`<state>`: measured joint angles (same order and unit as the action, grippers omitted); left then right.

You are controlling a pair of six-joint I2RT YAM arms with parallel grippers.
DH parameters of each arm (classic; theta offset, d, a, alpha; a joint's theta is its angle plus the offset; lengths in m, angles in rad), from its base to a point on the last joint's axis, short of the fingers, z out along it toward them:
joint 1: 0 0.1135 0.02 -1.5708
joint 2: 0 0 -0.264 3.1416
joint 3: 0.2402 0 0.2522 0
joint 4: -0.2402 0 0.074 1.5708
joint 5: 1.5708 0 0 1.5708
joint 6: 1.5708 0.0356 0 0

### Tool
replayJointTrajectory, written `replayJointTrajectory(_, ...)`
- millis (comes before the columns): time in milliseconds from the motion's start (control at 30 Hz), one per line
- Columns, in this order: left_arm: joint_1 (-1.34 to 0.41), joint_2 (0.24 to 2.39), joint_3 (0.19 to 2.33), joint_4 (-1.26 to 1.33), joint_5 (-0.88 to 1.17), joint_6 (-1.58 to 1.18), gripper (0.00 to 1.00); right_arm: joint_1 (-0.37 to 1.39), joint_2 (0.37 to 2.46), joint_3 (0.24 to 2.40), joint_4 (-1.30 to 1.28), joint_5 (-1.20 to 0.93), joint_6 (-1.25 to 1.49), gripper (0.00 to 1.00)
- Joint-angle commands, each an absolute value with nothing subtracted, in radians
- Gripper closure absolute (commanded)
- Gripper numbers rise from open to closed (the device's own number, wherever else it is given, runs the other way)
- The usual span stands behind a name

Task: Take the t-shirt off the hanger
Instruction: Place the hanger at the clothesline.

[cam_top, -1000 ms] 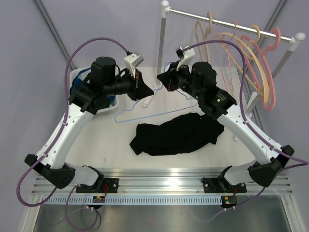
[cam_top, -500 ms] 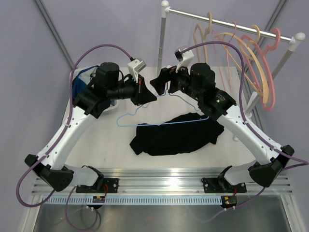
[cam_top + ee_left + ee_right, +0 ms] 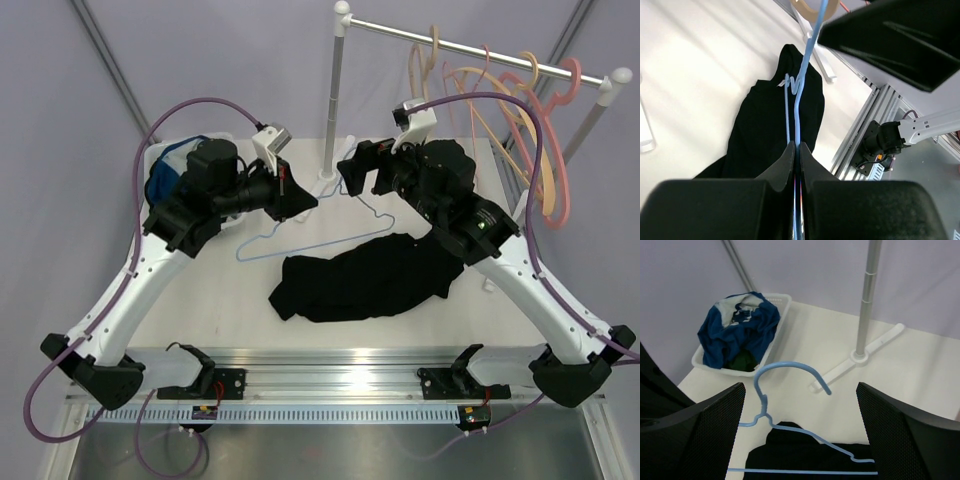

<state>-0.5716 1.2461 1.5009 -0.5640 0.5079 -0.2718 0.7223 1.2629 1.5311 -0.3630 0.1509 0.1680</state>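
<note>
Top external view has the black t-shirt (image 3: 365, 277) lying crumpled on the table (image 3: 205, 300), near the front edge and between the two arms, with nothing threaded through it. The blue wire hanger (image 3: 790, 363) is bare and held up off the table just behind and above the shirt, its hook pointing toward the back. From the left wrist you can see the left claw (image 3: 796, 150) pressed together on the hanger's wire, pinching it on one shoulder. The right claw (image 3: 800, 390) is spread wide with nothing in it; the hook sits out ahead of its fingers and apart from them. Off at the back left corner stands a white basket (image 3: 781, 296) piled with blue clothes (image 3: 740, 327). At the back right stands a clothes rack (image 3: 333, 100), its rail carrying a bunch of pink and tan hangers (image 3: 561, 175).
</note>
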Motion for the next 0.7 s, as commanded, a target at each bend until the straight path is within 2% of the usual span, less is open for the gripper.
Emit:
replayJointTrajectory(0,-0.577,1.204,1.486,-0.482,0.486,-0.284,1.00,0.719,1.232,1.526,-0.390,0.267,0.129,0.00)
replayJointTrajectory(367,-0.578,1.169,1.424,-0.388,0.454,-0.268,1.00,0.684,1.144,1.511,-0.414,0.310,0.133,0.00)
replayJointTrajectory(667,-0.577,1.181,1.440,-0.304,0.321,-0.288,1.00,0.684,0.997,1.511,-0.517,0.313,0.183,0.01)
